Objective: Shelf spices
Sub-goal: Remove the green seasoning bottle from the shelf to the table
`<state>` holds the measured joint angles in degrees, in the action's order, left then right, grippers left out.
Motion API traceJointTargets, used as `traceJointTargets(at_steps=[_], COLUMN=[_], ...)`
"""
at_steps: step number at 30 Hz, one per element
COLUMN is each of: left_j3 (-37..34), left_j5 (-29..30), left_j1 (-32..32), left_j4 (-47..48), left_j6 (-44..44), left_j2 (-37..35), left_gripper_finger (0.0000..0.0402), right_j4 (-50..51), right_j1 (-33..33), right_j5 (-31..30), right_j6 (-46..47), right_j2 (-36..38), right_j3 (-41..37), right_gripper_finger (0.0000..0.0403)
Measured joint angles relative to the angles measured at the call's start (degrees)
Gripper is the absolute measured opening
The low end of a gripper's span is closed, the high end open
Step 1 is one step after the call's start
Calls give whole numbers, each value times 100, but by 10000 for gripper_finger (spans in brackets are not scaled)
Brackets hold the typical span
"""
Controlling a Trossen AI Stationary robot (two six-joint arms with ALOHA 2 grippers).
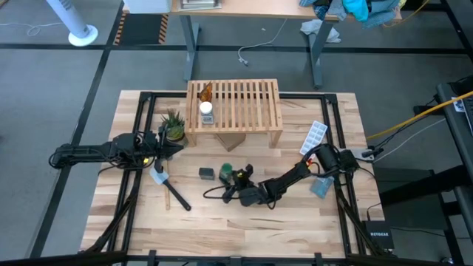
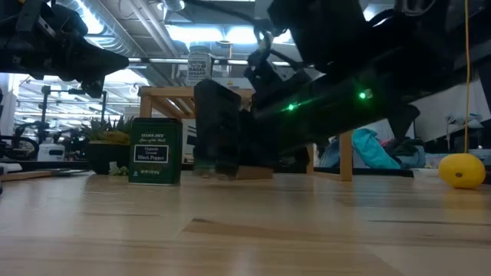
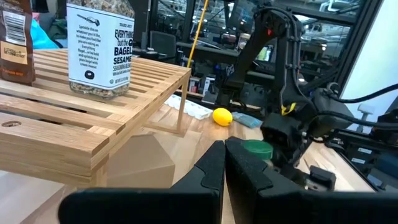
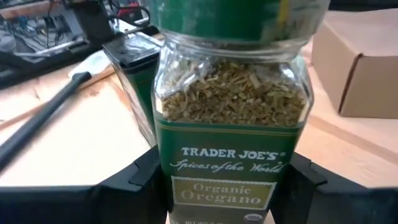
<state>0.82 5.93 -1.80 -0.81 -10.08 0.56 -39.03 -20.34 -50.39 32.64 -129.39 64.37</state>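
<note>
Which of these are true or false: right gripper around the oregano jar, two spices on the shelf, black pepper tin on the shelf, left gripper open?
1. The right gripper is closed around the oregano jar. True.
2. Two spices stand on the shelf. True: the white-capped jar and the amber bottle.
3. The black pepper tin is on the shelf. False: it stands on the table.
4. The left gripper is open. False: it is shut.

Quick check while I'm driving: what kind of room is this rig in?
Most likely a robotics lab or workshop, not a kitchen: exposed ceiling ducts and strip lights, a desk behind the table, loose cables on grey floor, and equipment racks beyond the shelf.
</note>
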Motion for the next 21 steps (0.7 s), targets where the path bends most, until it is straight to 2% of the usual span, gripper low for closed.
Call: traceJointTargets(at_steps=[5, 10, 14, 17, 21], left_j3=[-2, -1, -2, -1, -1], left_j5=[0, 0, 0, 0, 0], left_j1=[0, 0, 0, 0, 0], left_j4=[1, 1, 1, 1, 1], left_j6=[1, 0, 1, 1, 1], left_j2=[0, 0, 0, 0, 0], left_gripper_finger=[5, 5, 5, 5, 5], right_j4=[28, 10, 9, 15, 16], right_j1=[164, 331, 398, 402, 398], right_j5=[520, 1128, 1355, 1394, 1399], right_j6=[3, 11, 10, 8, -6], right_j2=[1, 1, 1, 1, 1], right_j3=[18, 23, 23, 23, 23], right_gripper_finger=[212, 309, 364, 383, 386])
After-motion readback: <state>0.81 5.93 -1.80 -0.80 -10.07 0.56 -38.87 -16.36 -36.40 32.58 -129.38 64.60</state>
